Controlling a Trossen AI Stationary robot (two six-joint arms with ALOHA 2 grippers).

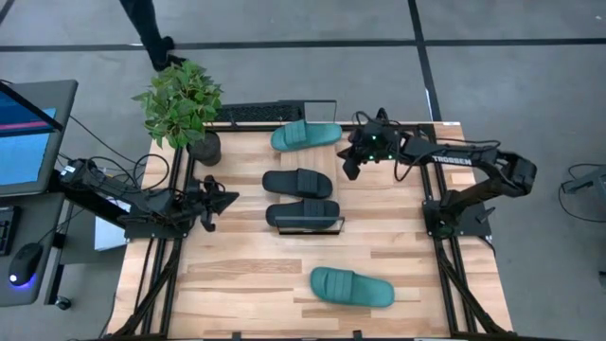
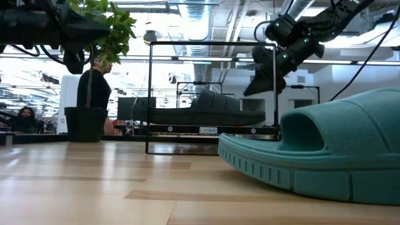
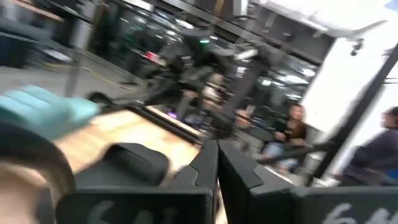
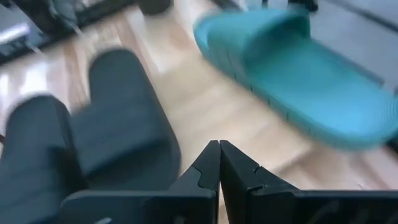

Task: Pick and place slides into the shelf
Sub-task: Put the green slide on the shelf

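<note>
Two black slides (image 1: pixel 301 182) (image 1: pixel 301 214) lie side by side on the shelf (image 2: pixel 212 129), soles down, between its black wire ends (image 1: pixel 327 224). A teal slide (image 1: pixel 306 134) lies at the shelf's far end. Another teal slide (image 1: pixel 352 287) rests sole-down on the table near the front edge and fills the low view's right (image 2: pixel 337 150). My right gripper (image 1: pixel 352 169) hangs shut above the table, just right of the shelf, holding nothing. My left gripper (image 1: pixel 232 197) waits shut at the table's left, pointing toward the black slides (image 3: pixel 134 162).
A potted plant (image 1: pixel 185 104) stands at the far left corner. A monitor (image 1: pixel 24 133) and a mouse sit off the table's left side. People show in the room beyond the far edge. Bare wood lies between the shelf and the near teal slide.
</note>
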